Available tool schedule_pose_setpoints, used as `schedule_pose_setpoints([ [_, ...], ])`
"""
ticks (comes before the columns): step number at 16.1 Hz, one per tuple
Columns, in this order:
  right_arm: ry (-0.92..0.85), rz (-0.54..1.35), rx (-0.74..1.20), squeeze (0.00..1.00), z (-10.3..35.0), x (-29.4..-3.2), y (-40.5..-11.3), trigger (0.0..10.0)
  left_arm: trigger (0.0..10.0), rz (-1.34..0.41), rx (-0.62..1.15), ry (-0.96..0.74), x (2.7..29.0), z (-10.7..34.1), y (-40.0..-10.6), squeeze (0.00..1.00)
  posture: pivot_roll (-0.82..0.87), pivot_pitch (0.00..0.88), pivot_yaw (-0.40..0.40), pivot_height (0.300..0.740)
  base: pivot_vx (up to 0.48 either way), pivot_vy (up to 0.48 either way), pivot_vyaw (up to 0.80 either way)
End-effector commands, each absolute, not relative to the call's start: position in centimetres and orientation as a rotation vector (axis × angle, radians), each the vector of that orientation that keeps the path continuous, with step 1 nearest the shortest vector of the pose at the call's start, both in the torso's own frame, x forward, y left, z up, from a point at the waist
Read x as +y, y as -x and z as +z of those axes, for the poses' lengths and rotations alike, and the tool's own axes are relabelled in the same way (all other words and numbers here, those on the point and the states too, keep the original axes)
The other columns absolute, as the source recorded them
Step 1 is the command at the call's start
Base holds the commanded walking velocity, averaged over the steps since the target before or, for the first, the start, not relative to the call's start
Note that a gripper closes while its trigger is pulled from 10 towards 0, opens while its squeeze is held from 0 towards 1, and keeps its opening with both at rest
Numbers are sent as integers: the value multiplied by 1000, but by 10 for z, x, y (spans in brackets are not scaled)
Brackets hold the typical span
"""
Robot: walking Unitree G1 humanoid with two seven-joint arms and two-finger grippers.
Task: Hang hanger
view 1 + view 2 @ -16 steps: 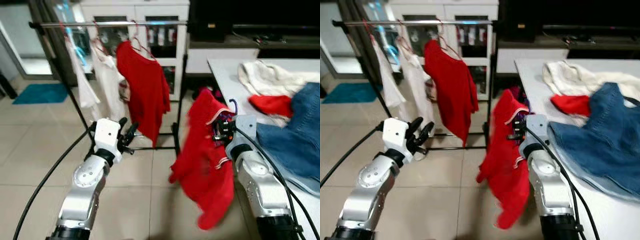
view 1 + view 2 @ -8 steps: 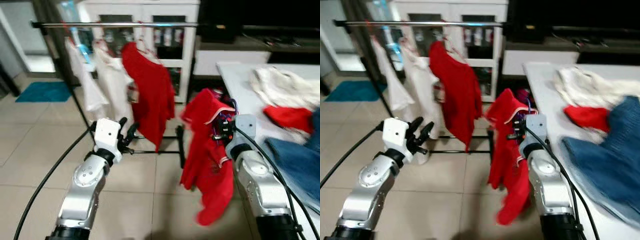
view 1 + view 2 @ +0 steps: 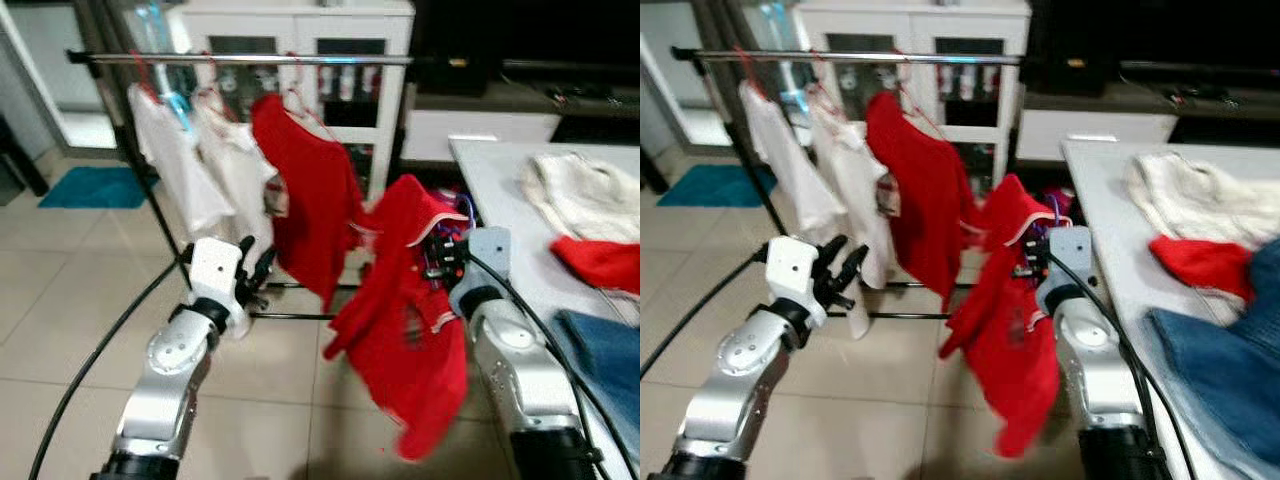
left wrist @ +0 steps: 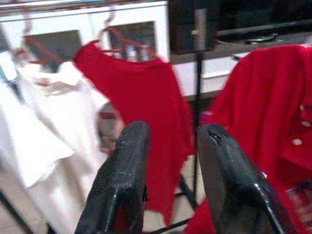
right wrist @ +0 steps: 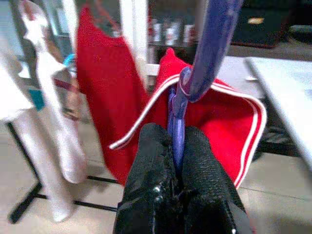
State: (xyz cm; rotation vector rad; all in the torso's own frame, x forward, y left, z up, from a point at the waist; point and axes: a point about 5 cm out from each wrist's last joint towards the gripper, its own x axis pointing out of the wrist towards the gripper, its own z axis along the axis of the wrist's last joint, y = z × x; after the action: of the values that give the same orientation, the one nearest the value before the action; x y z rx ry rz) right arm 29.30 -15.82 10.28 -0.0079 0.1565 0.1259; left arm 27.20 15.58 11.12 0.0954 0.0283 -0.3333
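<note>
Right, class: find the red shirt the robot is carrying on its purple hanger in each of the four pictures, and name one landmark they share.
Left eye view: red shirt right of centre, at the right gripper.
Right eye view: centre.
Left wrist view: right edge.
Right wrist view: centre, on the purple hanger in shut jaws.
Shared landmark: the red T-shirt on the clothes rail.

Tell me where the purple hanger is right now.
The purple hanger is clamped in the right gripper, carrying a red shirt, right of the rack and just left of the table.
</note>
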Motion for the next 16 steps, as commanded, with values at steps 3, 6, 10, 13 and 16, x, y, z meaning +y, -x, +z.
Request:
schedule_pose_setpoints([
  [3, 13, 151, 92, 0, 116, -152, -297, 10000, 10000, -335, 7, -97, 157, 116, -274, 4, 5, 0, 18, 740, 352, 0, 0],
  [6, 17, 150, 90, 0, 116, -153, -297, 10000, 10000, -339, 8, -96, 156, 116, -273, 4, 4, 0, 19, 740, 352, 0, 0],
  [10, 36, 147, 99, 0, 115, -154, -297, 10000, 10000, -346, 10, -98, 156, 115, -273, 4, 2, 0, 21, 740, 352, 0, 0],
  [13, 39, 147, 142, 0, 112, -159, -298, 10000, 10000, -355, 14, -103, 155, 114, -273, 4, 0, 0, 22, 740, 355, 0, -267],
  [16, 60, 145, 146, 0, 112, -161, -299, 10000, 10000, -358, 15, -105, 155, 114, -273, 4, 1, 0, 22, 740, 354, 0, 0],
])
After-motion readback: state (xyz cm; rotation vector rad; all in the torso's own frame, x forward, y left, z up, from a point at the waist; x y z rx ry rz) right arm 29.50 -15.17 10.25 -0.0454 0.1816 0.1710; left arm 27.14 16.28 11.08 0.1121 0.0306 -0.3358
